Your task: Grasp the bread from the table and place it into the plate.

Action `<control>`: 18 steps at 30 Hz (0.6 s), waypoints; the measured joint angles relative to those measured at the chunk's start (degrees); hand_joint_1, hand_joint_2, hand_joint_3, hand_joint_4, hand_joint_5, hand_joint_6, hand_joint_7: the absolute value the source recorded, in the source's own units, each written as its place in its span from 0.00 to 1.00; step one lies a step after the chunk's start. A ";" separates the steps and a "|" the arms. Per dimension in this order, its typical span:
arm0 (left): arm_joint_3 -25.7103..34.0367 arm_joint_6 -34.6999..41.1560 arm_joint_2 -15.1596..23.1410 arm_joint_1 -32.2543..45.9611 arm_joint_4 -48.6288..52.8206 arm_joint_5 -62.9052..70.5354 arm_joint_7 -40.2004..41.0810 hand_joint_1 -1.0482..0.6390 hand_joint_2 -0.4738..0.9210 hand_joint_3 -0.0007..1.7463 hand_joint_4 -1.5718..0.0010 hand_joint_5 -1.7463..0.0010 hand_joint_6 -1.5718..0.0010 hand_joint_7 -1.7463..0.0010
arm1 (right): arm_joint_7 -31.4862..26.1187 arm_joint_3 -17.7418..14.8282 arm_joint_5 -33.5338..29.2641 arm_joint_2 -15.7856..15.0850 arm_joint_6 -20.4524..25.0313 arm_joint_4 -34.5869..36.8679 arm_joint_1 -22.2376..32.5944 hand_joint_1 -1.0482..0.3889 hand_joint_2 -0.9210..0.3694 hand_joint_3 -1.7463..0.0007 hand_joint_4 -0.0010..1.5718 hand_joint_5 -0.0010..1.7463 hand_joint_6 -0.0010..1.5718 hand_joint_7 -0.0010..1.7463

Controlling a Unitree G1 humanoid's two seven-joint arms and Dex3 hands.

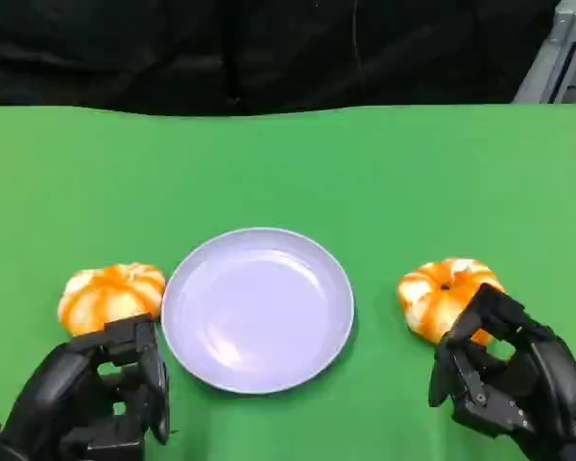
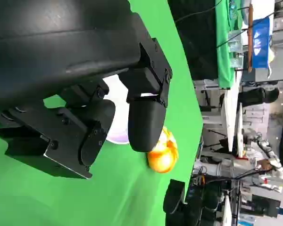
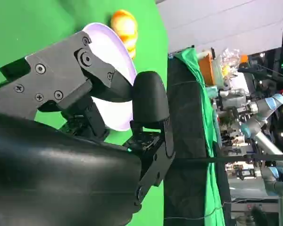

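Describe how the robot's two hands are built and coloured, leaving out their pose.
Both the left hand and the right hand are all black, built of blocky, angular finger segments with rounded tips. The wrist views show a glossy, rounded black shell behind the left hand, and matte plates with visible round screw heads on the right hand. No cables or printed markings can be made out.

The head camera looks down and forward over the green bench [image 1: 288,163] from the robot's side. Each wrist camera sits close behind its own robot hand, turned on its side, looking across the bench. All three views share the plate [image 1: 257,309] [image 2: 114,94] [image 3: 114,61].
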 measured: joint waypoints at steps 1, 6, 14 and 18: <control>0.00 -0.03 0.00 0.00 0.04 0.01 0.00 0.73 0.72 0.85 0.45 0.00 0.52 0.00 | 0.01 0.00 0.02 0.00 0.00 0.00 0.00 0.64 0.25 0.37 0.55 1.00 0.40 1.00; 0.00 -0.05 0.00 0.00 0.24 0.01 -0.01 0.73 0.72 0.85 0.45 0.00 0.53 0.00 | 0.06 0.00 0.04 0.00 -0.01 0.01 0.00 0.65 0.25 0.37 0.55 1.00 0.40 1.00; 0.00 -0.05 0.00 0.00 0.25 0.06 0.00 0.73 0.72 0.85 0.45 0.00 0.53 0.00 | 0.08 0.01 0.01 0.00 -0.01 0.00 0.00 0.65 0.25 0.37 0.55 1.00 0.39 1.00; 0.00 -0.85 0.00 0.00 0.26 0.51 0.06 0.72 0.71 0.83 0.48 0.00 0.54 0.02 | -0.15 0.03 -0.16 0.00 -0.01 -0.01 0.01 0.65 0.25 0.36 0.55 1.00 0.39 1.00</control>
